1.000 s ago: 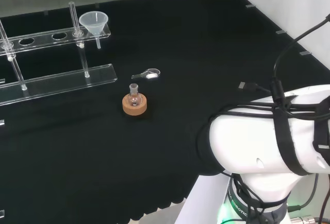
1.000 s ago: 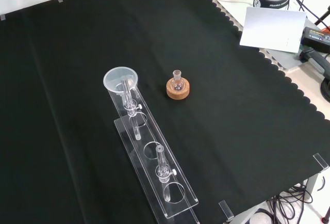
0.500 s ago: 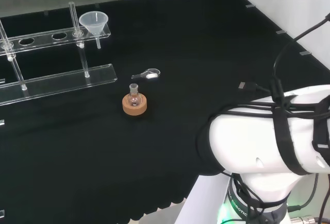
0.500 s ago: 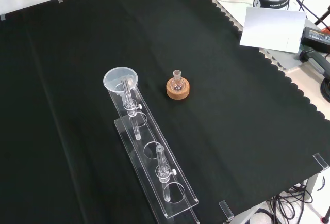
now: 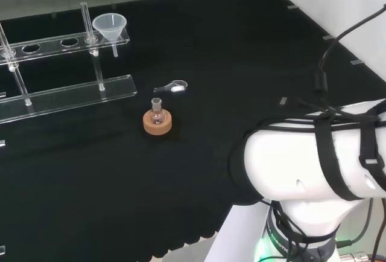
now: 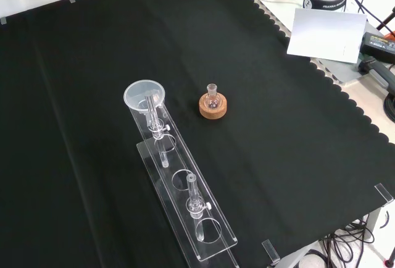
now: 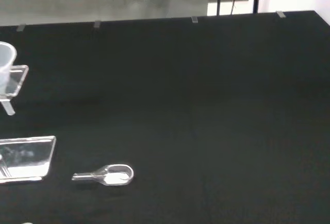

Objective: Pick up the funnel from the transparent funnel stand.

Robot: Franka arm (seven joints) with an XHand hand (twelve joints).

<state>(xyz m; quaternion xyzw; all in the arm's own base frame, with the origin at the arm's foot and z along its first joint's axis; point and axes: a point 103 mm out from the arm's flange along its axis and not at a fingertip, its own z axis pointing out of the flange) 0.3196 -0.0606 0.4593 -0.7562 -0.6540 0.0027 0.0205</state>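
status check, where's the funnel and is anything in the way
Clear plastic funnel seated in end hole of transparent funnel stand. Small flask on cork ring and clear scoop sit beside the stand.

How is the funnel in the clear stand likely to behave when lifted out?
The funnel looks like thin clear plastic, so probably light. Its stem hangs through a hole in the funnel stand, so it could snag unless raised straight. The smooth cone may be slippery.

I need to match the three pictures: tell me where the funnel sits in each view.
Head view: funnel at upper left, on the end of the clear stand.
Front view: funnel left of centre, on the stand's far end.
Wrist view: its rim at the edge.
Shared landmark: the stand.
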